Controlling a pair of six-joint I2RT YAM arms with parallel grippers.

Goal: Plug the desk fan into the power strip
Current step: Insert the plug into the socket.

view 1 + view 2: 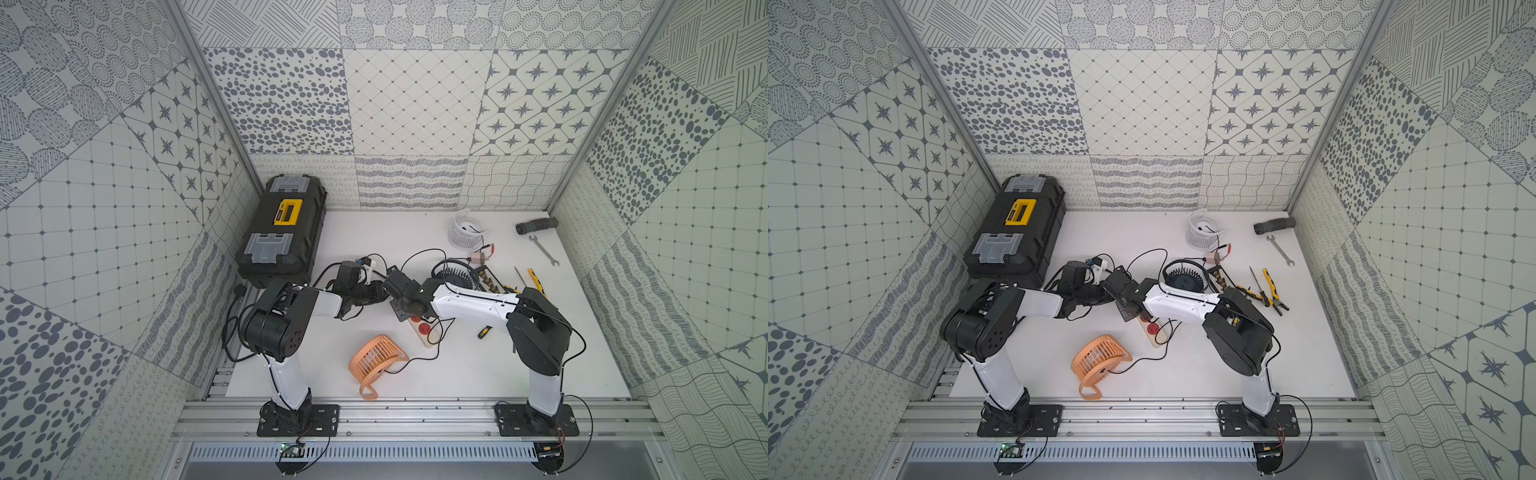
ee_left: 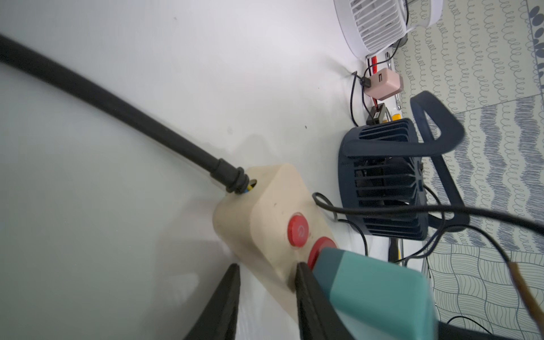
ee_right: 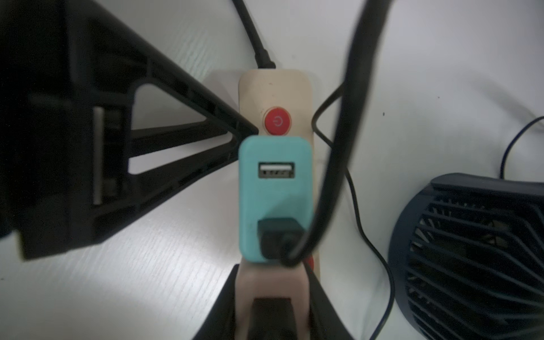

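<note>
Right wrist view: the power strip (image 3: 273,88), a smooth cream bar with rounded corners, runs down mid-frame; bare white table (image 3: 147,279) lies open at lower left, the ribbed navy fan (image 3: 471,253) crowds lower right. A matte teal adapter (image 3: 273,194) stands on the strip just below the round red switch (image 3: 277,121). The right gripper (image 3: 272,273) is part open, black fingers gripping a pinkish-tan adapter at the teal adapter's end. The left gripper (image 2: 266,265) is slightly parted, one finger on the strip's top, the other off its edge.
</note>
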